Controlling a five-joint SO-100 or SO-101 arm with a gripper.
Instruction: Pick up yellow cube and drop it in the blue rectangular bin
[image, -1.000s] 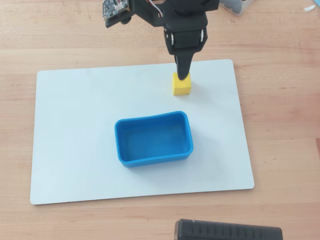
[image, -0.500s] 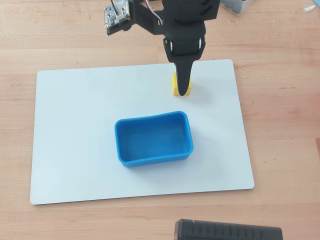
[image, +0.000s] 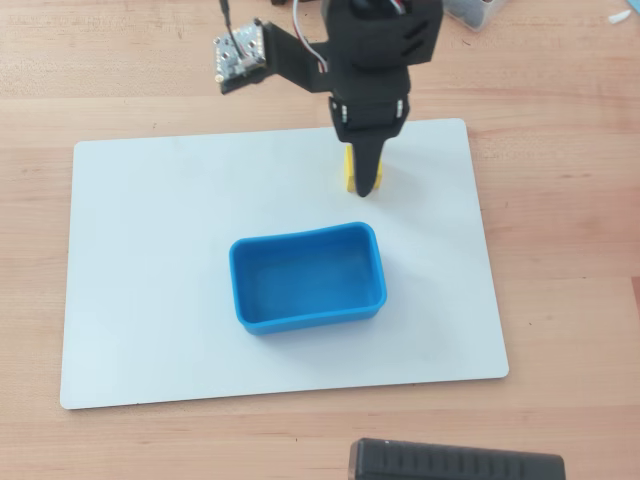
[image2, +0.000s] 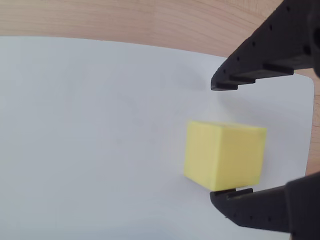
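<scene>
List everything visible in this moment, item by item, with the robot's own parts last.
yellow cube: one, yellow, on the white board between the open gripper fingers, lower finger touching its bottom edge in the wrist view
blue rectangular bin: one, blue, empty, mid-board
white board: one, white, on the wooden table
wooden table: one, light wood
dark object: one, black, bottom edge of the overhead view
arm: one, black, top centre
gripper: one, black, open around the cube

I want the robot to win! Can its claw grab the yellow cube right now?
Probably yes. The claw is open with the yellow cube between its fingers, one at the cube's lower edge, the other apart from it. Nothing on the white mat blocks it.
</scene>
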